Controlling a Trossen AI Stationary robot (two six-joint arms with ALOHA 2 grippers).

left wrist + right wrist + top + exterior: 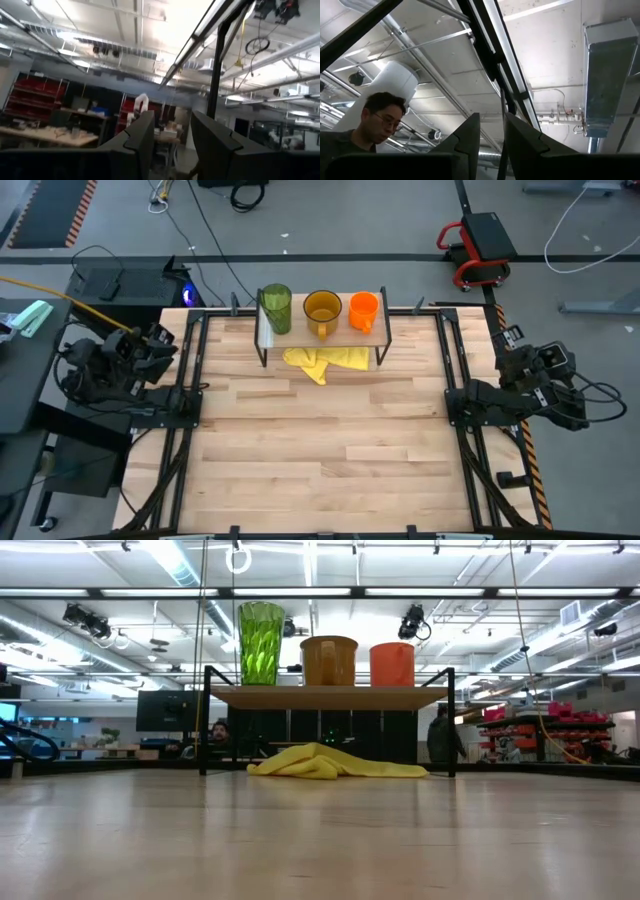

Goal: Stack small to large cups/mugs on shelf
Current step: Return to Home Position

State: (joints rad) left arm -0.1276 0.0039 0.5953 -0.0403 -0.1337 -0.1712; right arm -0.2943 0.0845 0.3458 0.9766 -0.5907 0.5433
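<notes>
Three cups stand apart in a row, upright on their bases, on the shelf's light board at the table's far edge. The green tumbler is on the left, the amber mug in the middle and the orange mug on the right. My left arm rests folded off the table's left edge, my right arm off its right edge. The left gripper and the right gripper both point up at the ceiling, slightly open and holding nothing.
A crumpled yellow cloth lies on the tabletop under the shelf, between its black legs. The wooden tabletop spreads bare toward the near edge. A person shows in the right wrist view, beyond the table.
</notes>
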